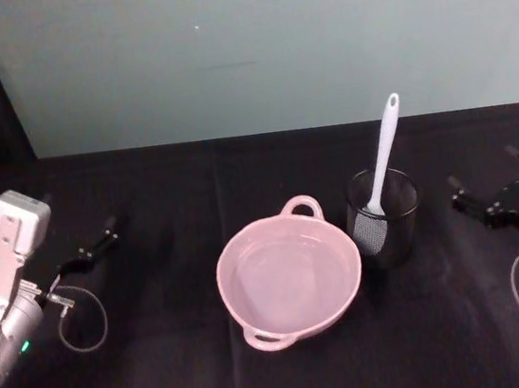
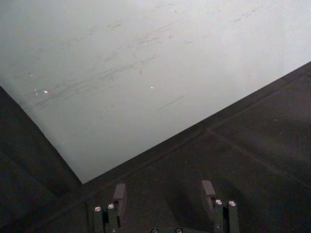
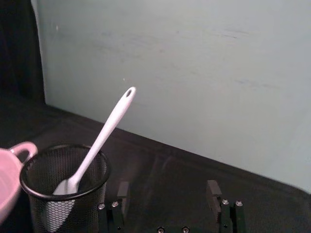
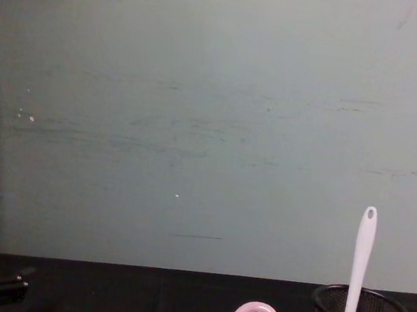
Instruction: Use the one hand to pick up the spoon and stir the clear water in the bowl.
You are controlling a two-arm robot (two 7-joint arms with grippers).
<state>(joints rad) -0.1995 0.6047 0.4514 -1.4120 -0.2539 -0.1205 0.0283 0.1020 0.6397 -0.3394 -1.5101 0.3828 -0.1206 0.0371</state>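
- The right gripper (image 3: 167,188) sits at the right edge of the head view, low over the black table (image 1: 169,378). Its thin fingers are spread apart with nothing between them.
- In the right wrist view its two fingers frame bare cloth at the bottom of the frame. The mesh cup (image 3: 63,187) stands just beside them at lower left.
- The spoon (image 1: 383,154) stands head-down in that black wire-mesh cup, right of centre in the head view. Its white handle leans up and out past the rim, with the hole end highest.
- The bowl (image 1: 224,289) rests at centre frame in the head view, just left of the cup. One loop handle points toward the wall and one toward the robot.
- I cannot make out clear water in the bowl for certain; the inside shows only a faint sheen.
- The left gripper (image 2: 164,188) lies parked at the left edge of the head view, fingers parted and empty, well apart from the bowl.
- Progress, as I judge it: nothing is done yet. Reaching the handle, gripping, lifting the spoon clear, carrying it to the bowl and stirring all remain.
- Count: two grippers, one spoon, one bowl, one mesh cup.
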